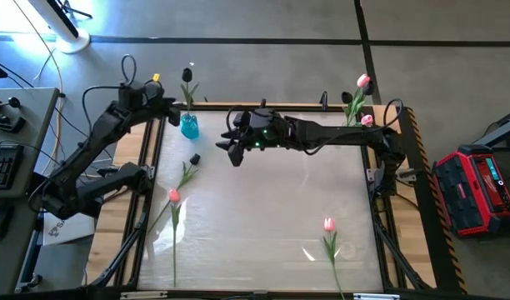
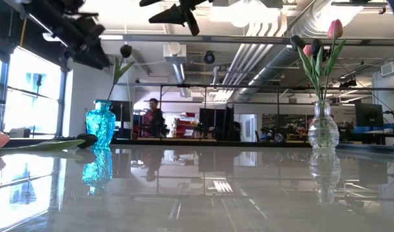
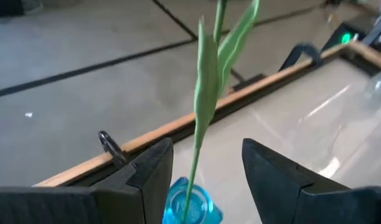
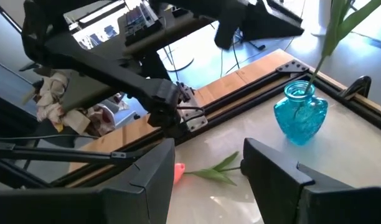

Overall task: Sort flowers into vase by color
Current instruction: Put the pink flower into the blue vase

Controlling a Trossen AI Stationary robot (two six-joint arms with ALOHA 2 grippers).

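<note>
Left gripper (image 3: 206, 171) at the table's far-left corner, above the blue glass vase (image 1: 189, 126), fingers spread with a gap on each side of the thin green stem, gripping nothing. Near-black tulip (image 1: 187, 75) standing in that blue vase, stem and leaf upright (bud seen against the ceiling in the low view). Right gripper (image 1: 232, 140) reached across toward the blue vase, raised off the glossy pale tabletop (image 1: 263, 208), fingers apart and empty. Two pink tulips (image 1: 362, 82) in the clear glass vase (image 2: 323, 127) at far-right corner. Loose on the table: dark tulip (image 1: 194, 159) near the blue vase, pink tulip (image 1: 173, 196) at left side, pink tulip (image 1: 328, 224) near front right.
</note>
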